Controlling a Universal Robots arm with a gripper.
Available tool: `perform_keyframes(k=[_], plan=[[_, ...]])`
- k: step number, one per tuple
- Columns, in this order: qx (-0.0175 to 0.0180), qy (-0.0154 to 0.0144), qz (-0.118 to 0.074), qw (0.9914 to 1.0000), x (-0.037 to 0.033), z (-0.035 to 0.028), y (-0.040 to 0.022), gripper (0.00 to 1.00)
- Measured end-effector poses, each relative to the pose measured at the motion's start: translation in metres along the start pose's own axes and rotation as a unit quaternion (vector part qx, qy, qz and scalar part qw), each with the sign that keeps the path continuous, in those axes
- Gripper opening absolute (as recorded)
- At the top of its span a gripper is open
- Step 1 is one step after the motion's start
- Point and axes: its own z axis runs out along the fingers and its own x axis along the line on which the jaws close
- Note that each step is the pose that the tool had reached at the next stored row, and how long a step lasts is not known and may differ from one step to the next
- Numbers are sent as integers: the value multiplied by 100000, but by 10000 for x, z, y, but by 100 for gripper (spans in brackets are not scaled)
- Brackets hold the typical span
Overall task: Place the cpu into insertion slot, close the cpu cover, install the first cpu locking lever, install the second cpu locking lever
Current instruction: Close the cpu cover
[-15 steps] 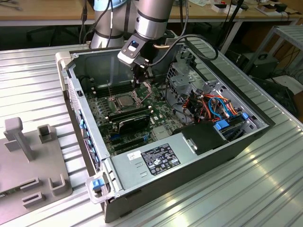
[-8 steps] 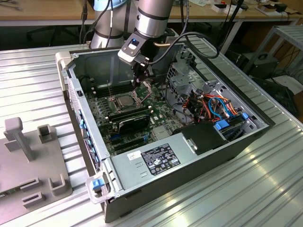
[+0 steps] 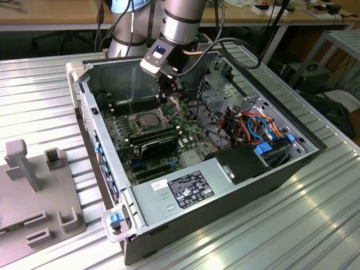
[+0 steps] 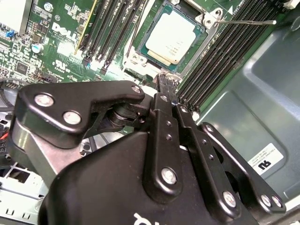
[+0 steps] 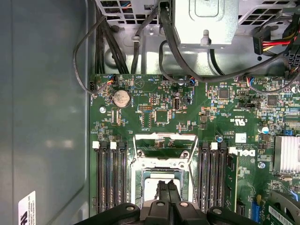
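Overhead, arm (image 3: 183, 19) angled into case (image 3: 185, 225); end effector (image 4: 166, 84) pinched together near cpu (image 4: 171, 36).

Dull silver-grey metal cpu (image 4: 171, 37), glossy green motherboard (image 5: 215, 112)

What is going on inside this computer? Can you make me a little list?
place: open computer case with a green motherboard
cpu: lying flat in the insertion slot
cpu cover: tipped up, not closed over the chip
locking lever: thin metal rod sticking out away from the slot
gripper: shut, holding nothing that shows, tip close to the slot's edge
work done: chip is in; cover not yet down
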Motion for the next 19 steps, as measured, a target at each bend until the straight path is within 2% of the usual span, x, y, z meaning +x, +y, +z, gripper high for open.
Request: perform_keyframes(k=[4, 7, 10, 19], plan=[[-1, 4, 8, 100000, -1, -3, 81, 11], [2, 0, 17, 100000, 0, -14, 86, 11], [-2, 9, 9, 100000, -1, -60, 108, 11], [-1, -51, 8, 100000, 0, -70, 354, 11]])
